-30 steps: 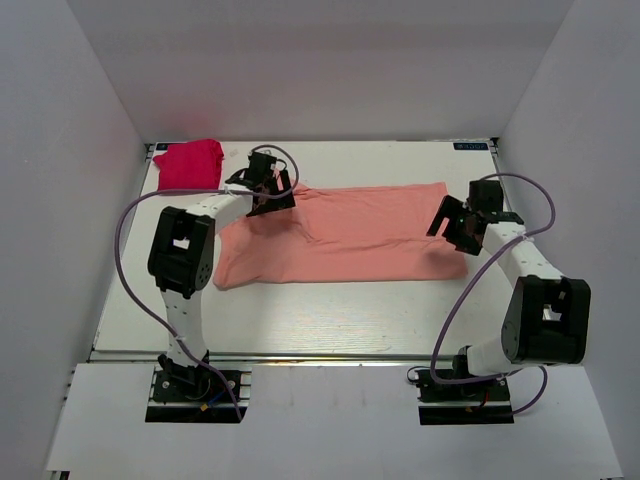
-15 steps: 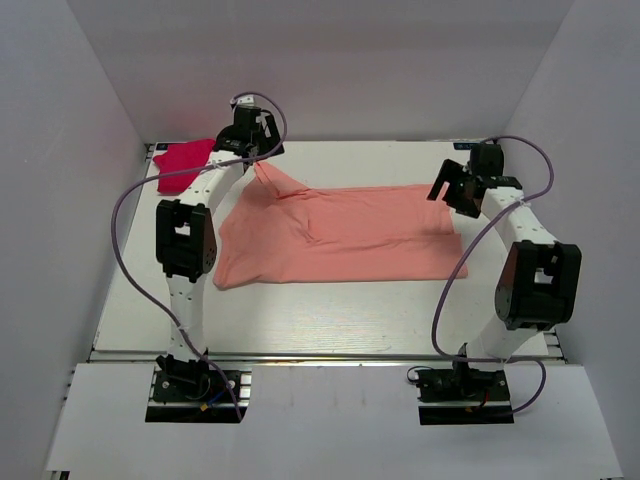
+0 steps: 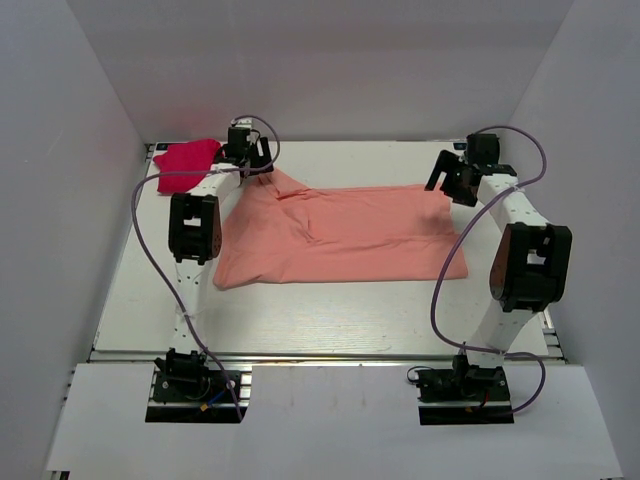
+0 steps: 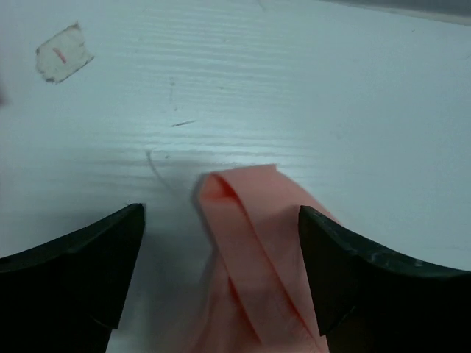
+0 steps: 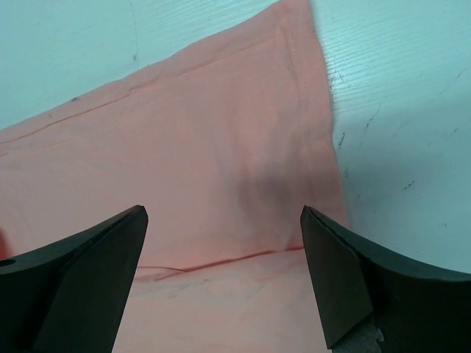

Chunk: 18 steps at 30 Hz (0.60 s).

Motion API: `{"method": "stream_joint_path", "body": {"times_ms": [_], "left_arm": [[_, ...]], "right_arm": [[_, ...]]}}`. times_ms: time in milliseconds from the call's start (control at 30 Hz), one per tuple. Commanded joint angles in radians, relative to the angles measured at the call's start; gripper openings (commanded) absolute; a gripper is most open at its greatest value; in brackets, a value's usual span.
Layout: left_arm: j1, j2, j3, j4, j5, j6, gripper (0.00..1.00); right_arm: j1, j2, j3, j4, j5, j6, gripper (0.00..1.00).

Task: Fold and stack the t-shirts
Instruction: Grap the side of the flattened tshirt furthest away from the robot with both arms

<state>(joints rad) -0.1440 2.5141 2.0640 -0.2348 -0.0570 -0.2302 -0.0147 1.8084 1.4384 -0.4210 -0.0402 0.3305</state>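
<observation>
Salmon tee (image 3: 340,235) spread on my table (image 3: 330,310), left jaws open around its corner, right jaws gaping on nothing, magenta bundle (image 3: 185,163) at eleven o'clock.

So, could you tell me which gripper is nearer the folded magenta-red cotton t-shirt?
Left. The left gripper sits just beside the magenta-red t-shirt, at a corner of the salmon-pink t-shirt; the right gripper is across the table, at that shirt's other end.

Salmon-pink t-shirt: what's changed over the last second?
The left gripper moved to the far-left corner of the salmon-pink cotton t-shirt; its jaws now stand open over it. The right gripper moved back to the far-right corner, open. The magenta-red folded bundle stayed put.
</observation>
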Motion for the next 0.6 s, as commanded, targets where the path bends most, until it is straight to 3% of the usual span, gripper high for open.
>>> {"method": "stream_joint_path", "body": {"times_ms": [0, 33, 133, 300, 367, 467, 567], "left_arm": [[-0.002, 0.017, 0.062, 0.052, 0.052, 0.017, 0.92], [-0.002, 0.017, 0.062, 0.063, 0.063, 0.006, 0.83], [-0.002, 0.04, 0.051, 0.074, 0.063, -0.003, 0.71], [-0.002, 0.031, 0.021, 0.086, 0.063, -0.014, 0.27], [-0.002, 0.003, -0.007, 0.097, 0.063, -0.014, 0.14], [-0.002, -0.017, -0.025, 0.13, 0.063, -0.026, 0.0], [-0.002, -0.017, 0.013, 0.118, 0.063, -0.026, 0.0]], "right_arm": [[0.001, 0.025, 0.04, 0.021, -0.006, -0.015, 0.9], [-0.001, 0.034, 0.045, 0.021, 0.002, -0.016, 0.9], [0.001, 0.045, 0.047, 0.019, 0.01, -0.016, 0.9], [-0.002, 0.078, 0.077, 0.018, 0.034, -0.016, 0.9], [0.001, 0.115, 0.118, 0.025, 0.036, -0.031, 0.9], [-0.001, 0.176, 0.18, 0.018, 0.075, -0.047, 0.9], [0.002, 0.253, 0.262, 0.021, 0.098, -0.057, 0.9]]}}
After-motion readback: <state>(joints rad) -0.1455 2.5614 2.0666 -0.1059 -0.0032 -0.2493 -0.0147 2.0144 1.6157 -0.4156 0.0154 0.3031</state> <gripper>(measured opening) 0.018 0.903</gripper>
